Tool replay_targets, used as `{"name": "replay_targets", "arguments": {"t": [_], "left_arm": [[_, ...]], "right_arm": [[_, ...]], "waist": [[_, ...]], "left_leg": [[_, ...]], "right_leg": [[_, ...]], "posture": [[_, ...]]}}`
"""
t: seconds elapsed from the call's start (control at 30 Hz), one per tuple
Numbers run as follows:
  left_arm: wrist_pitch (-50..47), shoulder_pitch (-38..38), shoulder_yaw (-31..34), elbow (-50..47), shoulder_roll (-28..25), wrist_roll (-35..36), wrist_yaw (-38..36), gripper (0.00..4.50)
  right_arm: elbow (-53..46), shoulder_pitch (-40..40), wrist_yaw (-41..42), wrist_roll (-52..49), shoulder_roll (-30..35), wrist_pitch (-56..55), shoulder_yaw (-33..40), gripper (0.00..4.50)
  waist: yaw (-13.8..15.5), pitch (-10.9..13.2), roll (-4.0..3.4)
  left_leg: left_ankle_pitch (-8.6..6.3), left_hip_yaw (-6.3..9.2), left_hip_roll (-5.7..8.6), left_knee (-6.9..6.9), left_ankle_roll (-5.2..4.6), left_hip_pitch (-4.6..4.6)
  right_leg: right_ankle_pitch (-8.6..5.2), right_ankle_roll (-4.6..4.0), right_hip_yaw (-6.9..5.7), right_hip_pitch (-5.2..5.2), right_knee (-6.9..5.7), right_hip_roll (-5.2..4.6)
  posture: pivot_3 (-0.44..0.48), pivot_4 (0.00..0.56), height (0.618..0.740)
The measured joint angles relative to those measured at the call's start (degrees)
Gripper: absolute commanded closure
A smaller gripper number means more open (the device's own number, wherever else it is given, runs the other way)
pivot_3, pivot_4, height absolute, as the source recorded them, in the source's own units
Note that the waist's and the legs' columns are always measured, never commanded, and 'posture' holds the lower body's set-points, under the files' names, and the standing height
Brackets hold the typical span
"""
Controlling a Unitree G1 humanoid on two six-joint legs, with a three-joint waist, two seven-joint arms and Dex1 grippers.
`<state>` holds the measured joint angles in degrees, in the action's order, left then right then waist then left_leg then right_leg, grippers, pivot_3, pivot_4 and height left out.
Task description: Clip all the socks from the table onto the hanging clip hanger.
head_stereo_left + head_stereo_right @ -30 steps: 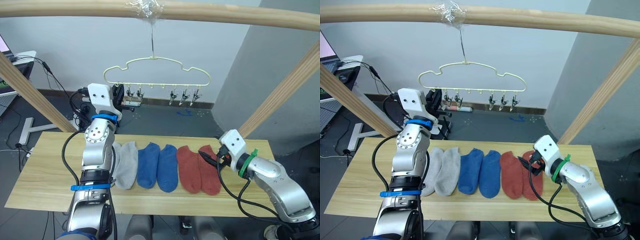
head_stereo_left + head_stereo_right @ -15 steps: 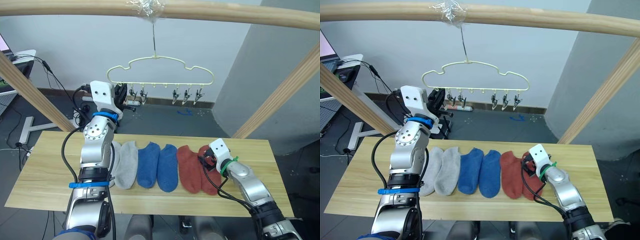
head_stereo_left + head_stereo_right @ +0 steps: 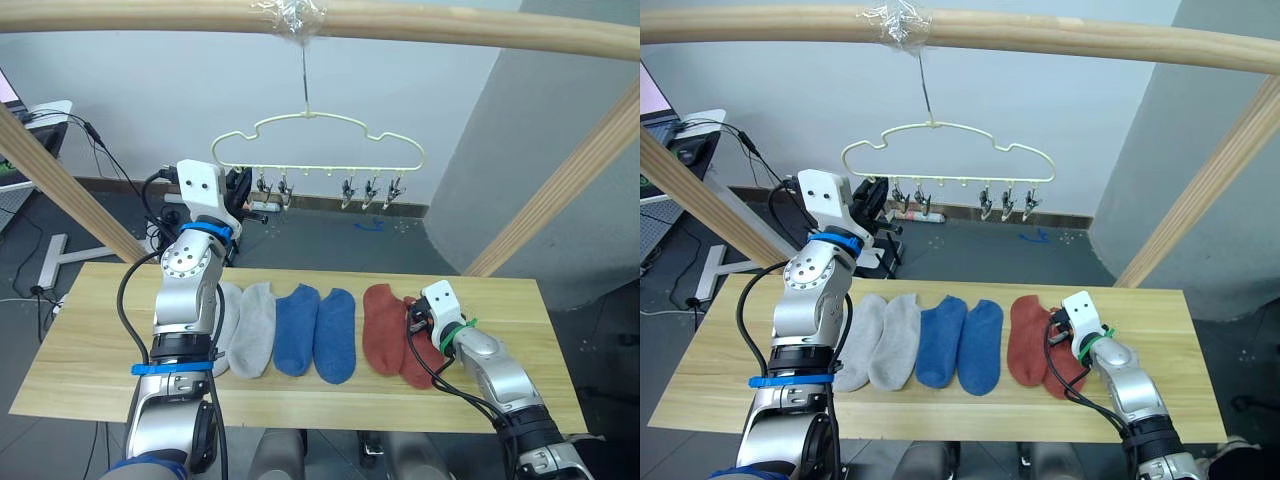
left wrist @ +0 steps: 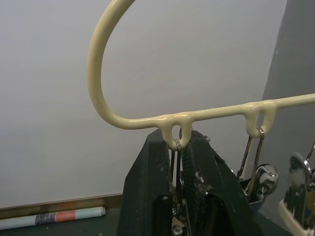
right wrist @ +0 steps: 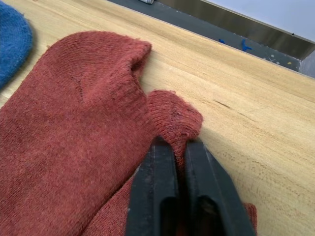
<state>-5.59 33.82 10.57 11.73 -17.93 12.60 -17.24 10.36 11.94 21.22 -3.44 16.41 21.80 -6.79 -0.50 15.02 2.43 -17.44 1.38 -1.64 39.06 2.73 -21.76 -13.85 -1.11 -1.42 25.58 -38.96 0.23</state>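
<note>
Bunched up: far-right red sock (image 5: 162, 123), pinched tight by right claw (image 5: 178, 147). Left claw (image 4: 178, 147) squeezing far-left clip (image 4: 177, 162), up high.

Worktop (image 3: 90, 330): wide rectangle of light wooden planks. Six short knit ankle socks lie on it in a row: two light grey socks (image 3: 252, 328) at the robot's left, two blue socks (image 3: 316, 333) mid, two rust-red socks (image 3: 383, 328) right, the outer red one bunched up.
</note>
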Motion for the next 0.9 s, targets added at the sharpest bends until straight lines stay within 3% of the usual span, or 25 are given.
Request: {"name": "replay_targets", "arguments": {"t": [0.3,0.47,0.63,0.77,0.9], "left_arm": [[-0.5,0.0,0.1,-0.2,-0.7,0.6,-0.2,4.46],[-6.3,-0.1,1.4,-2.5,-3.0,4.4,-2.6,4.46],[-14.6,-0.6,2.8,-5.2,-5.1,9.7,-6.2,4.46],[-20.6,-0.7,3.2,-7.0,-7.1,13.0,-8.8,4.46],[-21.8,-0.7,3.3,-7.8,-7.4,13.7,-9.6,4.47]], "right_arm": [[-4.1,-1.8,2.0,-0.7,0.3,0.0,0.5,4.50],[-17.2,-4.1,7.2,0.3,9.5,0.0,0.0,4.50],[-26.0,-1.9,11.5,0.2,13.5,1.3,-1.7,4.50],[-30.4,2.2,13.1,-0.7,12.0,4.8,-3.9,4.50],[-30.2,0.6,13.9,-0.7,12.0,6.3,-5.7,4.50]], "waist": [[-0.1,0.0,0.00],[-0.4,0.0,-0.05],[-1.1,0.0,-0.06],[-1.2,0.0,-0.06],[-0.8,0.0,-0.06]], "left_leg": [[0.00,0.00,0.00,0.00,0.00,0.00],[0.00,0.00,0.01,0.01,0.00,-0.01],[0.03,0.09,-0.06,0.01,0.06,0.02],[0.07,0.15,-0.07,0.01,0.12,0.03],[0.17,0.19,0.02,0.01,0.30,-0.03]], "right_leg": [[0.00,0.00,0.00,0.00,0.00,0.00],[0.00,0.01,0.00,0.00,0.00,0.01],[0.00,0.01,-0.09,0.00,-0.05,0.08],[0.00,0.01,-0.13,-0.01,-0.05,0.09],[0.00,0.00,-0.20,-0.02,-0.01,-0.07]], "posture": [[-0.028,0.253,0.692],[-0.018,0.254,0.692],[-0.021,0.253,0.692],[-0.021,0.253,0.692],[-0.020,0.251,0.692]]}}
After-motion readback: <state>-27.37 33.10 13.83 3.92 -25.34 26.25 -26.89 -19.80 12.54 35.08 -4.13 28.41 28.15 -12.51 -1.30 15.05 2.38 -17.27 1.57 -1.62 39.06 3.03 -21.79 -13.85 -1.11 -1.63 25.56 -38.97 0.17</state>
